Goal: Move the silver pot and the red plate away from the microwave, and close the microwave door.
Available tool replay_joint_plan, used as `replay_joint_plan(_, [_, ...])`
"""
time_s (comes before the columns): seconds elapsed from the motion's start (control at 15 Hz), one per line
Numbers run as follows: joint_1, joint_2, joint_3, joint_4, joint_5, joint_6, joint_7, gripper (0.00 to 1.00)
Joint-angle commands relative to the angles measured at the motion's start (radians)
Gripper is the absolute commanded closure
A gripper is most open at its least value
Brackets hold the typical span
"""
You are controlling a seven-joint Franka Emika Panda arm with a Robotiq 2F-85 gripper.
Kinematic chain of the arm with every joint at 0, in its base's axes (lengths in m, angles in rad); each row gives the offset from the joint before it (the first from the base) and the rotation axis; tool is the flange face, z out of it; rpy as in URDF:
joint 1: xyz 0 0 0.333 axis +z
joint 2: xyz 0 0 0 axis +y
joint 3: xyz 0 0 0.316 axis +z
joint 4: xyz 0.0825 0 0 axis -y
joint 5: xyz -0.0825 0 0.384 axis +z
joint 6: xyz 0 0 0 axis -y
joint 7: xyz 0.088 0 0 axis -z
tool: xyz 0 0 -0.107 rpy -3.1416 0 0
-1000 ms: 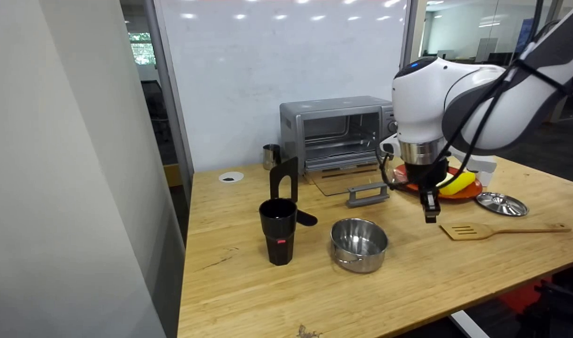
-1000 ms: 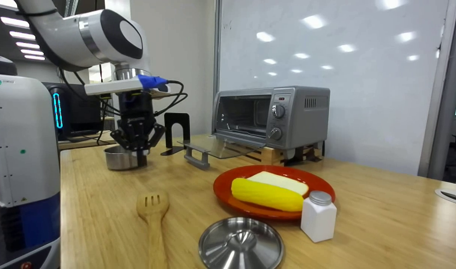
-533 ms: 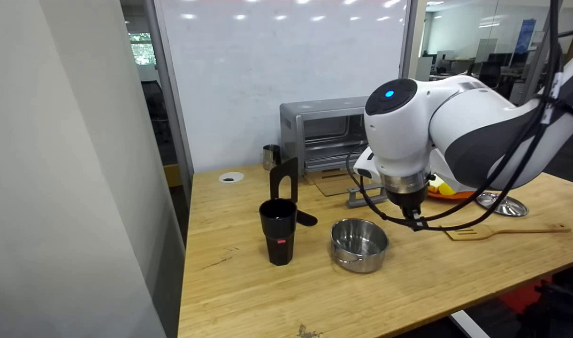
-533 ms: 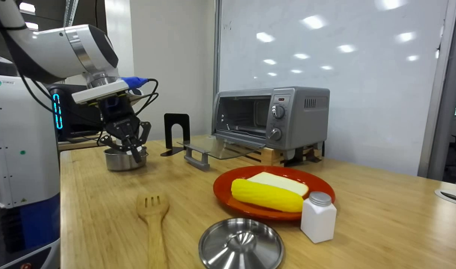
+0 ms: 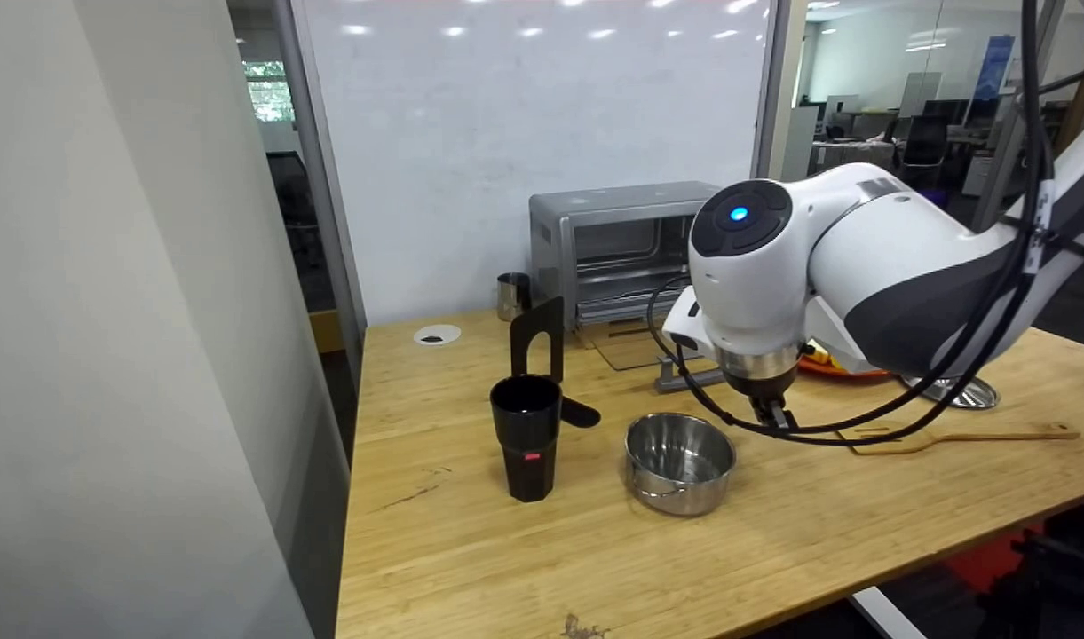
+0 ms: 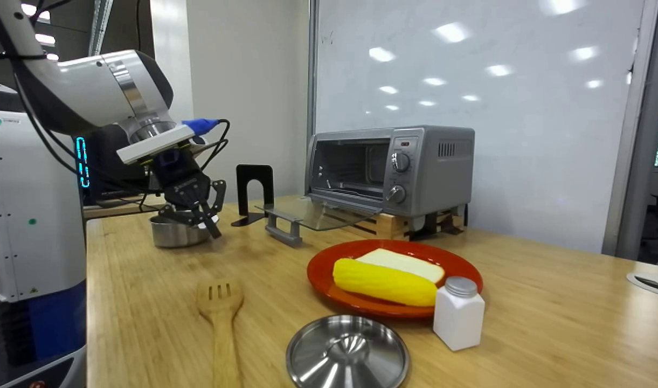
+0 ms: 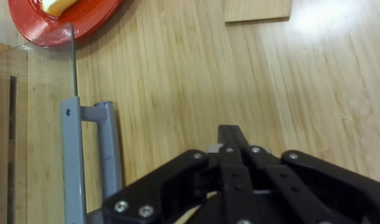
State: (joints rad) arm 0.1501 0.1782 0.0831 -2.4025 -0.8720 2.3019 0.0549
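The gripper (image 7: pixel 229 130) is clenched: in the wrist view its two fingers meet at the tips. In both exterior views it is tilted, with the fingertips directed down toward the worktop (image 5: pixel 470 568). Beside it in the wrist view, and apart from the fingertips, is the grey handle (image 7: pixel 109 149), fixed to the free edge of the glass door (image 6: pixel 326 213). The door is lowered, extending forward from the microwave (image 6: pixel 442 178), which is raised on a wooden crate (image 6: pixel 390 223). The silver pot (image 5: pixel 679 488) stands upright on the worktop, forward of the handle; in an exterior view it is seen near the gripper and apart from it. The red plate (image 6: pixel 329 280) rests on the worktop near the door, on the control-knob side, carrying a slice of bread (image 6: pixel 399 260) and a yellow corn cob (image 6: pixel 385 281). A white bottle (image 6: pixel 458 318) with a grey cap stands just beside the plate; contact cannot be determined. The metal lid (image 6: pixel 347 350) lies knob upward near the plate, and a wooden spatula (image 6: pixel 224 323) lies flat near the lid. On the side of the door away from the plate, a black bookend (image 6: pixel 255 172) and a black cup (image 5: pixel 526 444) stand upright on the worktop. A metal pitcher (image 5: pixel 512 297) stands just beside the microwave on that same side
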Motion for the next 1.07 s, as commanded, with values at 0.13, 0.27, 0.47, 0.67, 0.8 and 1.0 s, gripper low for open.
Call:
replay_joint_plan(0.13, [-0.016, 0.026, -0.006, 0.029, -0.045, 0.058, 0.028, 1.0])
replay_joint_plan(0.27, [-0.008, 0.004, 0.005, 0.013, -0.015, 0.025, 0.005, 0.99])
replay_joint_plan(0.47, [-0.008, 0.004, 0.006, 0.013, -0.015, 0.024, 0.005, 0.99])
replay_joint_plan(0.67, [-0.006, 0.001, 0.005, 0.009, -0.031, 0.026, -0.003, 1.0])
replay_joint_plan(0.8, [-0.011, -0.011, 0.0, 0.003, -0.058, 0.039, -0.025, 1.0])
replay_joint_plan(1.0, [-0.021, -0.036, -0.009, -0.006, -0.122, 0.043, -0.046, 1.0])
